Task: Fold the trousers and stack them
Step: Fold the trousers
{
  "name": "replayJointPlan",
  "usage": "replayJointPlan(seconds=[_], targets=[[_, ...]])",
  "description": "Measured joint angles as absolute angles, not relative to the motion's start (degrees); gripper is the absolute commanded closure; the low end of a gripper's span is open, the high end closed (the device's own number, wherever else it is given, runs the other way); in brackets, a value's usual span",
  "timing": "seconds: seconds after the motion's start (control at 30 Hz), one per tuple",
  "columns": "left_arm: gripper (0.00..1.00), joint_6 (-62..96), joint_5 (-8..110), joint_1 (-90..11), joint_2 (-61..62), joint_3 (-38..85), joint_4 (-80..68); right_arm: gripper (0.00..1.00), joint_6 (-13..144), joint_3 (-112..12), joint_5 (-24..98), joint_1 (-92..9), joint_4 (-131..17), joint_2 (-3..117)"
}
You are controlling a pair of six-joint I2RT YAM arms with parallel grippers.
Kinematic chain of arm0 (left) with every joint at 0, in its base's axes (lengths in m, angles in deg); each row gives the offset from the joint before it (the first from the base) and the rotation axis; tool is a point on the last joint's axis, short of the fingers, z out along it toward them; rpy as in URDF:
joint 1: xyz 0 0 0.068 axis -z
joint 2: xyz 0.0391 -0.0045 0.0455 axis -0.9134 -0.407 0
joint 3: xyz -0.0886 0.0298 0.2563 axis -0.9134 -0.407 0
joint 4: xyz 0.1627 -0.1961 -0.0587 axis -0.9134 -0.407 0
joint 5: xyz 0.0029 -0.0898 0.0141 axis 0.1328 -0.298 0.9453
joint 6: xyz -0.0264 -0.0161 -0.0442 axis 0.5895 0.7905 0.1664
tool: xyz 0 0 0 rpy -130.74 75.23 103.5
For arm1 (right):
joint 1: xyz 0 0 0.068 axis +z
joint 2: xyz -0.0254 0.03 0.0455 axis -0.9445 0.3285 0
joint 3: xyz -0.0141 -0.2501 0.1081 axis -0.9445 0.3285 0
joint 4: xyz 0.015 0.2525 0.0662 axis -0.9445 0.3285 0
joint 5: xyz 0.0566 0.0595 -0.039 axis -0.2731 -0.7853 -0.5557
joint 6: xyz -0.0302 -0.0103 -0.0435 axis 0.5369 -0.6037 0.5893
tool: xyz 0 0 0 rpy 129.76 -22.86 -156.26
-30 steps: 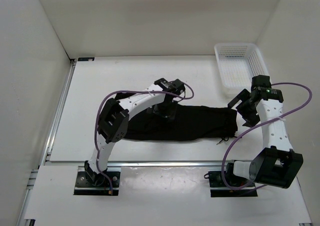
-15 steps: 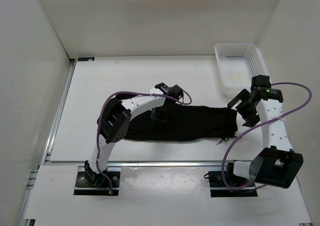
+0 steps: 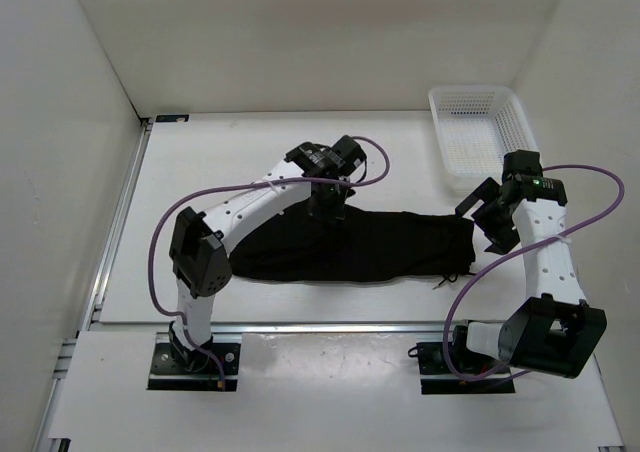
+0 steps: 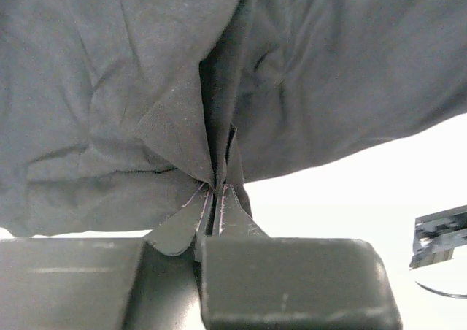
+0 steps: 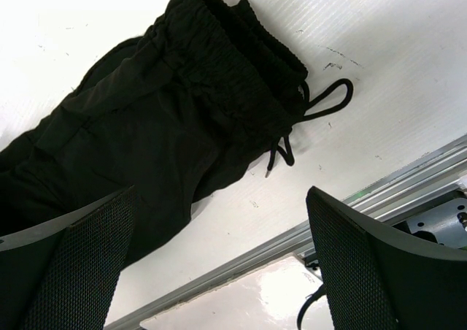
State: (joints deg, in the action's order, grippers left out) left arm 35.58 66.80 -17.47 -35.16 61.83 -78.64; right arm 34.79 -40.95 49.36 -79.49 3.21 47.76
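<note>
Black cloth: trousers [image 3: 390, 247] partly lifted off surface [image 3: 250, 162], spread either side of left jaws | left jaws: clamped on a pinched ridge of cloth | right jaws: spread, empty, above waistband [image 5: 241, 45] | advice: lift low, carry fold across evenly

trousers [image 3: 385, 247]: plain black | basket [image 3: 472, 91]: white mesh | cables [image 3: 590, 168]: purple
</note>
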Motion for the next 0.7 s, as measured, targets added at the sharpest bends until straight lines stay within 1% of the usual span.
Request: replayJointPlan(seconds=[0.07,0.13,0.2,0.23,0.27,0.37,0.43,0.5,0.57,0.7], targets=[[0.80,35.6,65.9,-17.4,-35.8,59.5,-78.4,0.00,34.8,-40.9,49.4,-79.5,3.2,47.6],[0.63,35.6,64.6,-17.4,-37.0,57.5,-78.2,0.00,34.8,-40.9,49.4,-79.5,3.2,47.6],[0.26,34.8,63.1,-17.3,-37.6,56.7,-78.4,0.00,34.8,-40.9,49.4,-79.5,3.2,47.6],[0.02,34.5,62.2,-17.2,-37.8,56.7,-78.4,0.00,34.8,-40.9,49.4,-79.5,3.2,47.6],[0.00,33.7,61.4,-17.1,-37.8,57.0,-78.6,0.00,34.8,-40.9,49.4,-79.5,3.2,47.6],[0.00,33.0,60.3,-16.9,-38.1,61.5,-80.8,0.00,34.8,-40.9,49.4,-79.5,3.2,47.6],[0.05,32.2,60.2,-17.5,-37.8,65.7,-81.8,0.00,34.7,-40.9,49.4,-79.5,3.2,47.6],[0.09,31.5,59.6,-20.4,-36.1,66.8,-81.0,0.00,34.7,-40.9,49.4,-79.5,3.2,47.6],[0.09,30.7,59.1,-26.1,-33.0,64.0,-79.8,0.00,34.7,-40.9,49.4,-79.5,3.2,47.6],[0.07,29.3,59.7,-43.8,-26.9,52.0,-75.1,0.00,34.7,-40.9,49.4,-79.5,3.2,47.5]])
